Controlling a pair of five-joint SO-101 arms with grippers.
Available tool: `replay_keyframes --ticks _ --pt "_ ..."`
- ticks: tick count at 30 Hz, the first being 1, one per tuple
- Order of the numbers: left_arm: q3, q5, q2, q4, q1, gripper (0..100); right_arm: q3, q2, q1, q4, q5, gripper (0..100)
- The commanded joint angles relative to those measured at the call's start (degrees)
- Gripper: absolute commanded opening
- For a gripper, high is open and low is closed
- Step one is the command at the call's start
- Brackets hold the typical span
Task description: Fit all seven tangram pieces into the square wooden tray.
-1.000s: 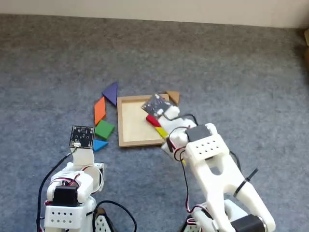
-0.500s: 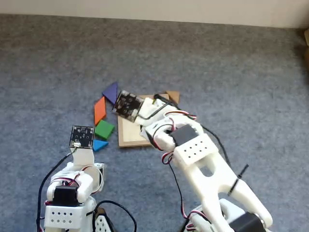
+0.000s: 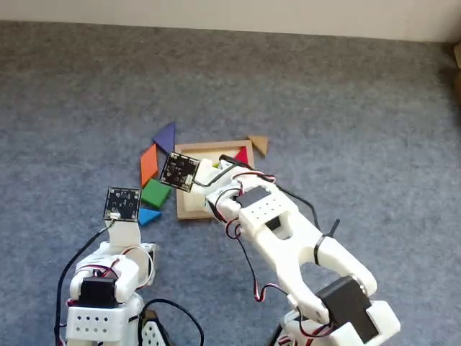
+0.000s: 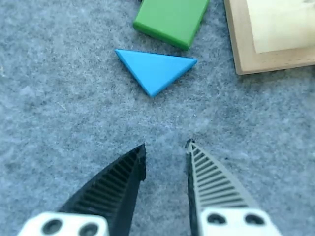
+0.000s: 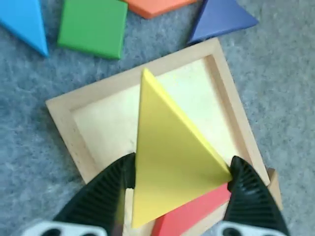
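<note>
The right tool [image 5: 182,160] pinches the large yellow triangle [image 5: 165,142] by two edges over the square wooden tray [image 5: 98,90], a light, stiff, smooth piece that probably twists unless held mid-edge, while the left tool [image 4: 166,144] hangs narrowly parted, empty.

Right tool [image 5: 182,160] and yellow triangle [image 5: 162,132] now farther left over the tray [image 5: 64,110].

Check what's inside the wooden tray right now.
A red piece lies near one corner, partly under the yellow triangle that the right gripper grips over the wooden tray. Bare floor elsewhere. Whatever lies beneath the yellow triangle is covered.
</note>
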Motion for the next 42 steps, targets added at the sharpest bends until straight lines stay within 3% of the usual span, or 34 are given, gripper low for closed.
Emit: replay_keyframes --ticks 1,5,11,22,25,30,35,42 --pt "1.10 0.35 -2.51 0.35 -0.84 14 -0.92 -0.84 -0.57 1.19 0.79 18.8" --pt "1.10 0.35 -2.51 0.35 -0.84 14 -0.92 -0.84 -0.57 6.81 0.79 20.2" --pt "1.10 0.35 -2.51 0.35 -0.84 14 -0.92 -0.84 -0.57 11.03 0.44 32.0" --pt "1.10 0.35 -2.51 0.35 -0.84 14 -2.07 -2.51 -0.57 12.62 0.35 31.9" --pt "1.10 0.35 -2.51 0.35 -0.84 14 -2.07 -6.90 -0.48 12.62 0.09 23.8" --pt "1.10 0.35 -2.51 0.35 -0.84 14 -2.51 -14.02 0.22 12.35 -10.37 0.0" --pt "1.10 0.35 -2.51 0.35 -0.84 14 -2.51 -13.85 0.31 10.15 -20.31 1.8" --pt "1.10 0.35 -2.51 0.35 -0.84 14 -2.24 -1.36 0.13 -11.91 -29.63 1.8"
